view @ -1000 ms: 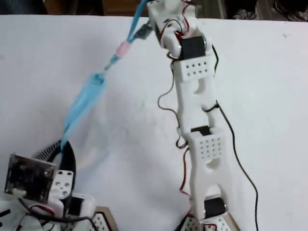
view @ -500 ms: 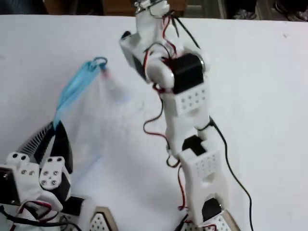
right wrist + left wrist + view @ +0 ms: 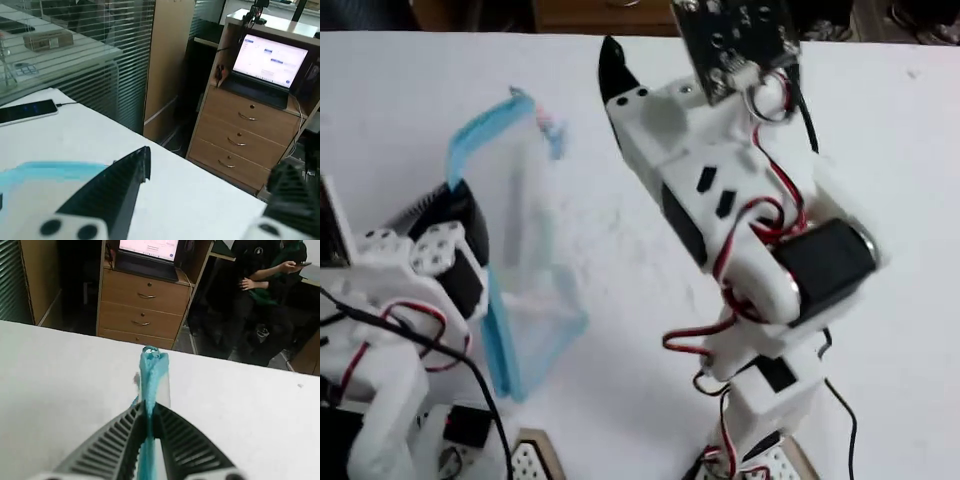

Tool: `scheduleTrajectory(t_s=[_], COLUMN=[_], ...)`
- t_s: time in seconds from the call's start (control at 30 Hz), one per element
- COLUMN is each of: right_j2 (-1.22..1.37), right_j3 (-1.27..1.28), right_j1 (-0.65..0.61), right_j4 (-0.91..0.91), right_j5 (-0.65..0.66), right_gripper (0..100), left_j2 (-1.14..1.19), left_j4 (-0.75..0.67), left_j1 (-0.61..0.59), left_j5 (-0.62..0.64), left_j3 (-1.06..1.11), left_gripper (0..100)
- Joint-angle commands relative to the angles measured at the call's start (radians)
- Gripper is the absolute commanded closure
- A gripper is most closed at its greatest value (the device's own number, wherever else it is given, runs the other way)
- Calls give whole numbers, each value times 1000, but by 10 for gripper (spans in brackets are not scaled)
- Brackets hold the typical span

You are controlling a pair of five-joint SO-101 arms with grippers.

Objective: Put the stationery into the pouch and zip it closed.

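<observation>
- On the table (image 3: 880, 150), high view: the pouch (image 3: 525, 250), clear film with a blue zip edge, sat at the left side. The left gripper (image 3: 460, 215) pinched its blue edge. The right gripper (image 3: 615, 75) hung near it, not touching.
- Left wrist view: the left gripper (image 3: 148, 422) was clamped on the pouch (image 3: 151, 371) at its blue edge.
- Right wrist view: the right gripper (image 3: 212, 165) was spread wide and empty, with the pouch (image 3: 50, 172) off to its left.
- Judgement: the pouch looked light, limp and slippery. The stiffer zip edge appeared the soundest hold.
</observation>
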Motion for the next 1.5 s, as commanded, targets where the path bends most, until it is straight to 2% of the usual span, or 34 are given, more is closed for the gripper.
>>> scheduleTrajectory(t_s=[0.0,0.07,0.2,0.53,0.77,0.83,0.97,1.07,1.17,1.23,1.3,1.47], right_j2=[-31,-31,-31,-41,-114,-148,-216,-266,-321,-381,-464,-754], right_j3=[-18,-18,8,121,127,129,129,129,160,250,396,918], right_j1=[1,1,-2,-30,-67,-62,-61,-59,-59,-59,-58,70], right_j4=[21,21,21,21,21,21,21,21,22,22,22,21], right_j5=[2,2,2,2,2,2,5,3,3,3,3,3], right_gripper=[662,670,673,673,693,764,992,928,955,986,972,972], left_j2=[74,104,133,134,70,16,-96,-154,-197,-228,-274,-466], left_j4=[-3,34,60,315,379,379,374,367,336,307,267,124], left_j1=[4,1,-7,-203,-412,-461,-501,-501,-503,-504,-506,-506], left_j5=[49,95,147,141,18,-31,-183,-305,-371,-379,-379,-394], left_j3=[-141,-175,-181,-190,-181,-181,-180,-157,-40,69,163,394], left_gripper=[972,943,822,713,718,758,887,969,974,976,976,976])
